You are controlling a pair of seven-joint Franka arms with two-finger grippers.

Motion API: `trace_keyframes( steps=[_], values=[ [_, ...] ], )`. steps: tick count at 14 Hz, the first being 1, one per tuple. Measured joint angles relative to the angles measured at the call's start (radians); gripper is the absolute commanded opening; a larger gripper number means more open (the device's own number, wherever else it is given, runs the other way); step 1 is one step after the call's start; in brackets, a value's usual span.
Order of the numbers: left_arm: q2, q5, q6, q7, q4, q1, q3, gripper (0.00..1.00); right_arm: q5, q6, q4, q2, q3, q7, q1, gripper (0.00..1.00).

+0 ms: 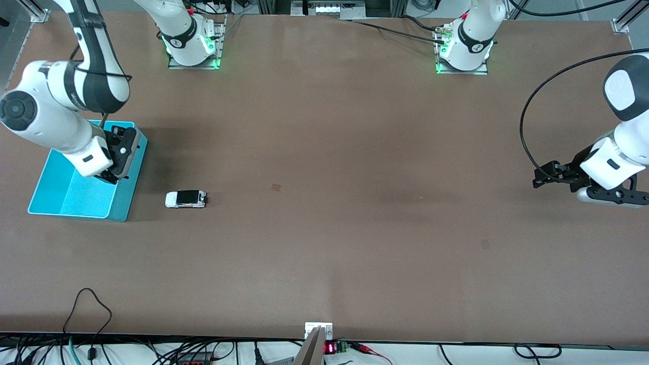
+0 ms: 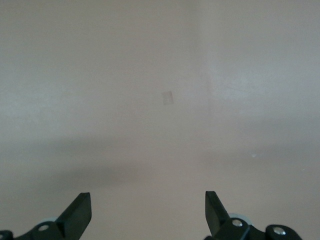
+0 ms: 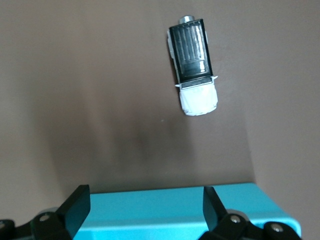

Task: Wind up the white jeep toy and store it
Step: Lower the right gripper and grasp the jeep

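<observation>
White jeep toy (image 1: 186, 198) beside cyan bin (image 1: 50, 195); no legible writing, apparently.

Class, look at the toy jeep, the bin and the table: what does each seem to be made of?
White jeep toy: probably moulded plastic, since its white hood is glossy and its black ribbed roof reflects light; metal can't be excluded. Cyan bin: likely plastic, with thin, evenly coloured, smooth walls. Table: matte brown sheet, perhaps laminate or board, showing faint scuffs and no grain.

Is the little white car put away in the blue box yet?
Not yet. Nothing looks done: the small white toy jeep with the black roof sits on the table beside the cyan plastic bin. Both tools are open and empty, right tool over the bin, left tool moving. Winding and storing remain.
</observation>
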Motion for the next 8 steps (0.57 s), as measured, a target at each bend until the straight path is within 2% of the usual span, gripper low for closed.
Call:
trace_keyframes(
  steps=[3, 8],
  values=[
    [-0.038, 0.000, -0.065, -0.029, 0.029, -0.010, 0.000, 1.00, 0.000, 0.054, 0.031, 0.057, 0.001, -0.007, 0.001, 1.00],
    [-0.076, 0.000, -0.180, -0.066, 0.105, -0.048, 0.016, 1.00, 0.000, 0.057, 0.131, 0.147, 0.013, -0.049, 0.015, 1.00]
  ],
)
